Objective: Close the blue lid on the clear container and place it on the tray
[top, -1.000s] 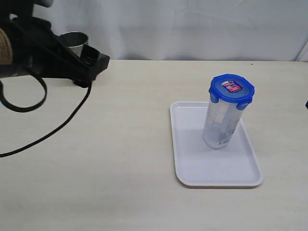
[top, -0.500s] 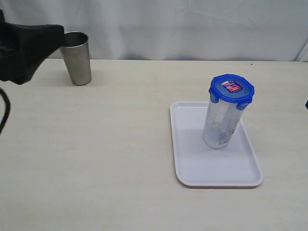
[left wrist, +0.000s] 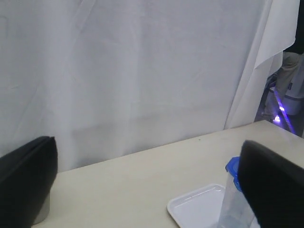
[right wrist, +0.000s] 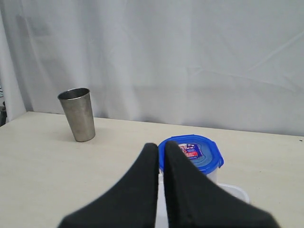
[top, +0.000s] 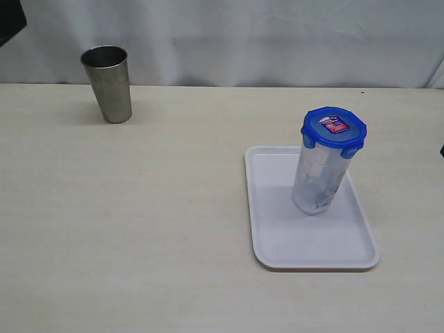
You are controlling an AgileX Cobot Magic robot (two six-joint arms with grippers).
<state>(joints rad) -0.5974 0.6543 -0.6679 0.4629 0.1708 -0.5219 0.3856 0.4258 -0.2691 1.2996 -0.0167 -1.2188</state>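
Note:
The clear container stands upright on the white tray, right of the table's middle. The blue lid sits on its mouth with the flaps down. No gripper touches it. In the left wrist view my left gripper is held high with its fingers wide apart and empty; the tray and lid lie far beyond it. My right gripper is shut with nothing in it, raised in front of the lid.
An opaque steel cup stands at the table's far left, also seen as the steel cup in the right wrist view. A white curtain hangs behind the table. A sliver of the left arm shows in the top left corner.
The left arm has drawn back up and to the left, almost out of the exterior view, uncovering the steel cup. The container, lid and tray have not moved.

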